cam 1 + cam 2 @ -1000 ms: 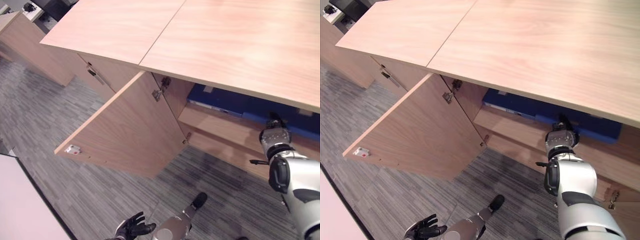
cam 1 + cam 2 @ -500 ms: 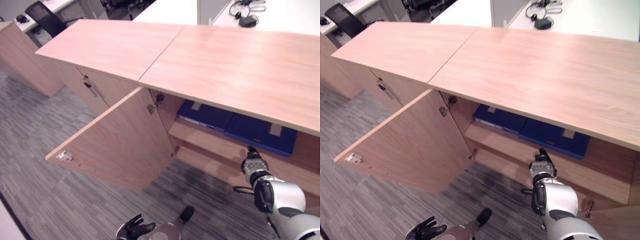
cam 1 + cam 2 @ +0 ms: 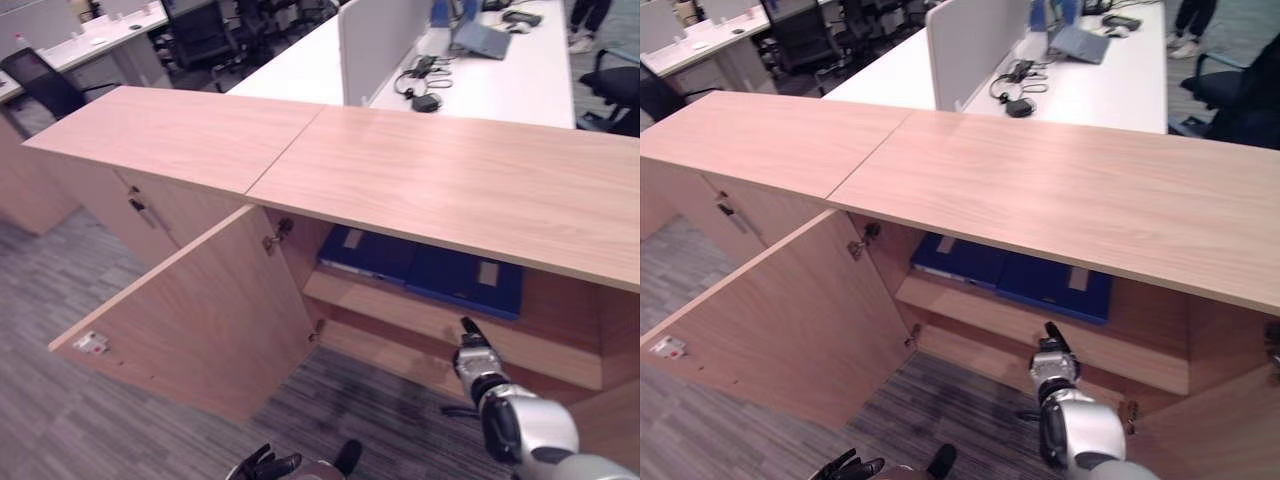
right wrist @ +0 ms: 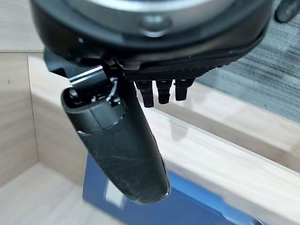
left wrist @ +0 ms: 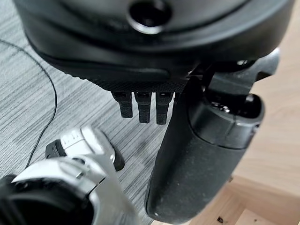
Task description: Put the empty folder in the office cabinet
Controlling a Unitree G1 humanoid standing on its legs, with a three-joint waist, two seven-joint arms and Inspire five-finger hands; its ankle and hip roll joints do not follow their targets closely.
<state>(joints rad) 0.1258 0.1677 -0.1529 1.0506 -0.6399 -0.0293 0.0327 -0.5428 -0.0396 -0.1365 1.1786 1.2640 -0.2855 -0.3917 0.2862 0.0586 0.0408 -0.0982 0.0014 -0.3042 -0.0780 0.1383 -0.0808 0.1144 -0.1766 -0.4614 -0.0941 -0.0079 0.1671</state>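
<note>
The blue folder (image 3: 425, 270) lies on the shelf inside the office cabinet (image 3: 450, 180), but the placing is not yet done, with the empty right hand (image 3: 470, 345), fingers straight, just in front of that shelf and the left hand (image 3: 262, 465), fingers relaxed, low before the open cabinet door (image 3: 210, 310), leaving the folder to grasp again and perhaps that door to close.

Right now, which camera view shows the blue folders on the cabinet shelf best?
The left eye view: both blue folders lie flat on the shelf, side by side. The right eye view shows the same. The right wrist view shows a blue patch past the right hand.
</note>
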